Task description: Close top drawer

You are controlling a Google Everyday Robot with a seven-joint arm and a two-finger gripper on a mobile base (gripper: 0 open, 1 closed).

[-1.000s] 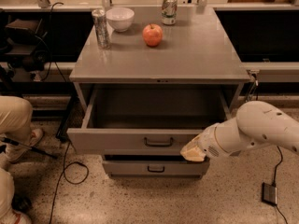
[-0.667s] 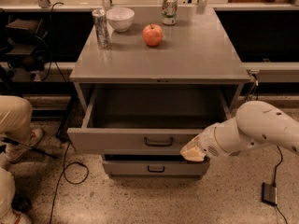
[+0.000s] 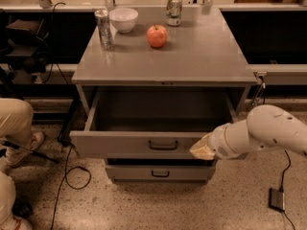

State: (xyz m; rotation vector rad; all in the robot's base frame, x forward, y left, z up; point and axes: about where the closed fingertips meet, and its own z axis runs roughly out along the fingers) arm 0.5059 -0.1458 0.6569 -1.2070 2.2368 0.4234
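Observation:
The top drawer (image 3: 120,144) of the grey metal cabinet stands pulled far out, and its inside looks empty. Its flat front carries a small dark loop handle (image 3: 163,145) at the centre. My gripper (image 3: 202,149) is at the end of the white arm (image 3: 261,132) that comes in from the right. It sits against the right part of the drawer front, just right of the handle. All of it shows.
The cabinet top (image 3: 192,56) holds a tall can (image 3: 103,28), a white bowl (image 3: 123,19), a red apple (image 3: 157,36) and another can (image 3: 173,8). A lower drawer (image 3: 158,172) is shut below. A person's legs (image 3: 12,133) and cables (image 3: 72,174) are on the floor at left.

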